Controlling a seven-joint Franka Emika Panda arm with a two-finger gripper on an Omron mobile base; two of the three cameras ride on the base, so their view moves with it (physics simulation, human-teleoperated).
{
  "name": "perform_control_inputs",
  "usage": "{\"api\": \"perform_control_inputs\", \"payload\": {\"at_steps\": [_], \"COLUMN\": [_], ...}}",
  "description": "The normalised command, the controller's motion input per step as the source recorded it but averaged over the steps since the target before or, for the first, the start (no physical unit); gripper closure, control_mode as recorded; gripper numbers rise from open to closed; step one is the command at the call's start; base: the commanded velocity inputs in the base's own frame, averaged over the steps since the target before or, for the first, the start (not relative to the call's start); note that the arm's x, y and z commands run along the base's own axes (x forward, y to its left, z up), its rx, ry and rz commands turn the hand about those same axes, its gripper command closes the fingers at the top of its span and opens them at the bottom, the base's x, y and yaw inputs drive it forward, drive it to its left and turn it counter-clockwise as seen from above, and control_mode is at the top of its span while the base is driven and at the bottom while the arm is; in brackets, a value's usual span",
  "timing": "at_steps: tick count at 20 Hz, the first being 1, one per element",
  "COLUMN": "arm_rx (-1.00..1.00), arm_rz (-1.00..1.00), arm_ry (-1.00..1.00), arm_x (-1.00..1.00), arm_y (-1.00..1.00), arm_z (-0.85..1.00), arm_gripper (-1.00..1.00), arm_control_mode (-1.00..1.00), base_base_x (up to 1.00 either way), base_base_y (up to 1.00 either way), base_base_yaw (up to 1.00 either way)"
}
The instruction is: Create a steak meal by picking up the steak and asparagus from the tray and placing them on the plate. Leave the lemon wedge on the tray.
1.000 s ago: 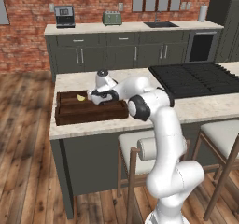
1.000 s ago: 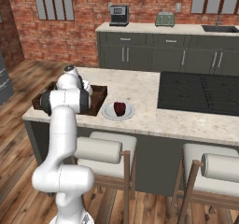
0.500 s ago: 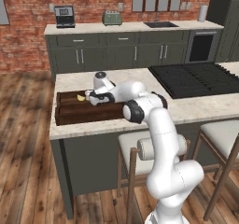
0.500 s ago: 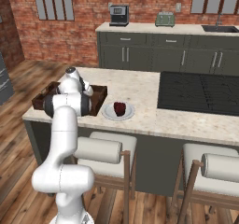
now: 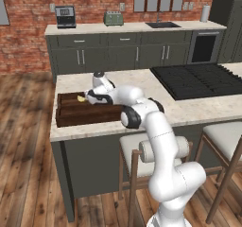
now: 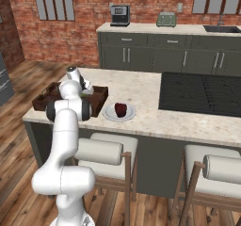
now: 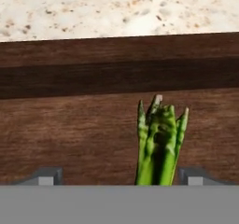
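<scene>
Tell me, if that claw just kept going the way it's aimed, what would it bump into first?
Most likely the asparagus, which lies between the open gripper fingertips in the hand view, with the tray floor right under it. Depth is hard to judge.

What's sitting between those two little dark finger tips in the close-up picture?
The asparagus lies between them in the hand view, nearer the right tip, resting on the tray floor. The gripper is open around it.
</scene>
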Motion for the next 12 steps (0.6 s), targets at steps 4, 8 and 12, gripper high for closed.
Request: {"api": "perform_control_inputs", "payload": {"at_steps": [4, 8, 12], "arm_rx": [0.00, 0.00, 0.00], "arm_rz": [-0.04, -0.07, -0.09], "arm_ry": [0.06, 0.01, 0.00], "arm_x": [-0.13, -0.30, -0.46], "arm_y": [-0.07, -0.20, -0.37], "arm_z": [-0.58, -0.64, -0.53], "arm_gripper": [1.00, 1.00, 1.00], "arm_control_mode": [-1.00, -1.00, -1.00], "base_base_x": [0.00, 0.00, 0.00], "base_base_y": [0.00, 0.00, 0.00], "base_base_yaw": [0.00, 0.00, 0.00]}}
